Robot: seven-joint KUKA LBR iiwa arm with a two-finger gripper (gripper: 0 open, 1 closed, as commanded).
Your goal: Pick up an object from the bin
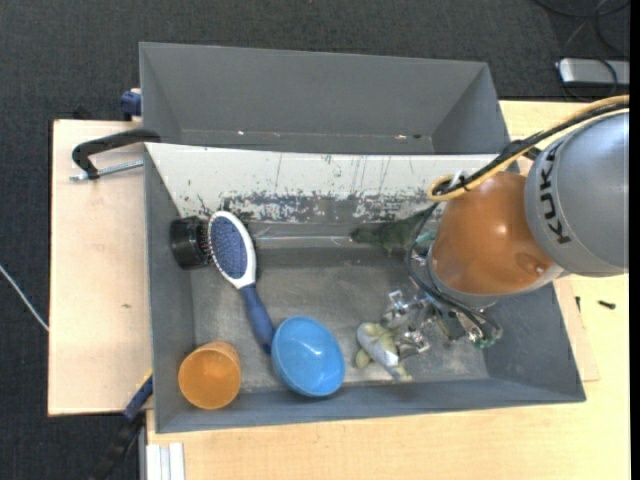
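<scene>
- Bin (pixel 300 98): grey sheet metal, sloped walls, scuffed floor, dark speckling along the foot of the back wall. It holds six loose items.
- Arm enters from the right, with a glossy orange domed cover (pixel 485 248) at the wrist and yellow and black cables over it.
- Jaws: bare metal linkage, low over the front-right floor. Can't tell if open or closed.
- Nearest item: small pale grey-green lump (pixel 378 346) on the front-right floor, just left of the jaws. Contact unclear.
- Dark green limp piece (pixel 385 233) at the back wall, beside the orange cover.
- Blue bowl (pixel 308 356): smooth plastic, round, front middle.
- Orange cup (pixel 210 375): front-left corner, mouth towards the camera.
- Hairbrush (pixel 233 250): oval white head, blue bristle pad, blue handle running to the bowl.
- Black round cap-like part (pixel 186 242) against the brush head.
</scene>
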